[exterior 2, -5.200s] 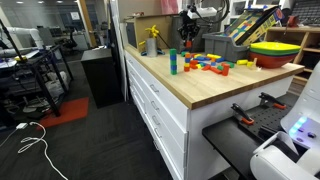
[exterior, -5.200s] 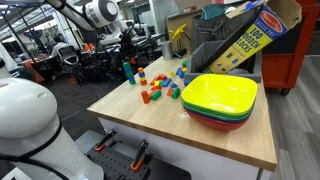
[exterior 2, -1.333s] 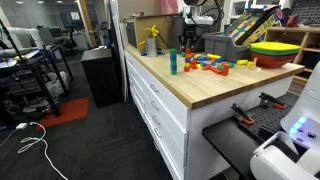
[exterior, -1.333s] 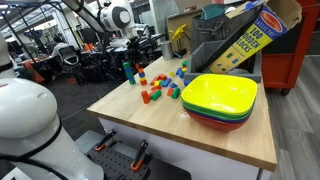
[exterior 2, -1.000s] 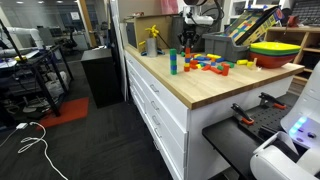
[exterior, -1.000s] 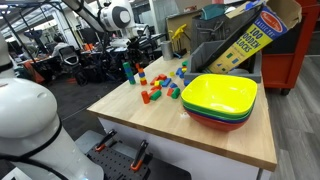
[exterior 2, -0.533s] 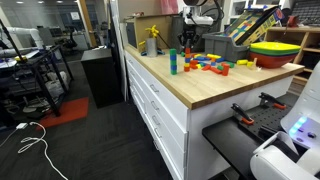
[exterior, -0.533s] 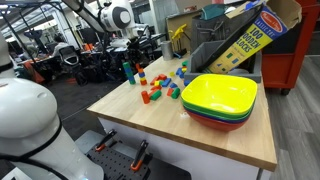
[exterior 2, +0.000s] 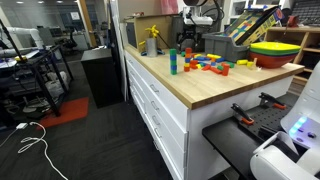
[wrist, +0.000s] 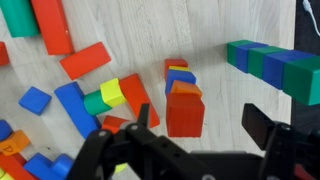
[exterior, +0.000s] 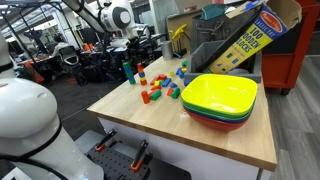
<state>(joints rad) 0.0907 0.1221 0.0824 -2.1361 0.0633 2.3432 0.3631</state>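
In the wrist view my gripper is open, its two dark fingers standing apart on either side of a small upright stack of blocks topped by a red block. The red block sits nearer the left finger and nothing is held. The same short stack stands on the wooden table just under the gripper in an exterior view. A taller blue-and-green tower stands beside it, also visible in both exterior views.
Loose coloured blocks lie scattered beside the stack. Nested yellow, green and red bowls sit at one end of the table. A tilted wooden-blocks box and a yellow object stand at the back.
The arm has stayed in place above the short stack. A red block has moved from the gripper onto the top of the short stack.
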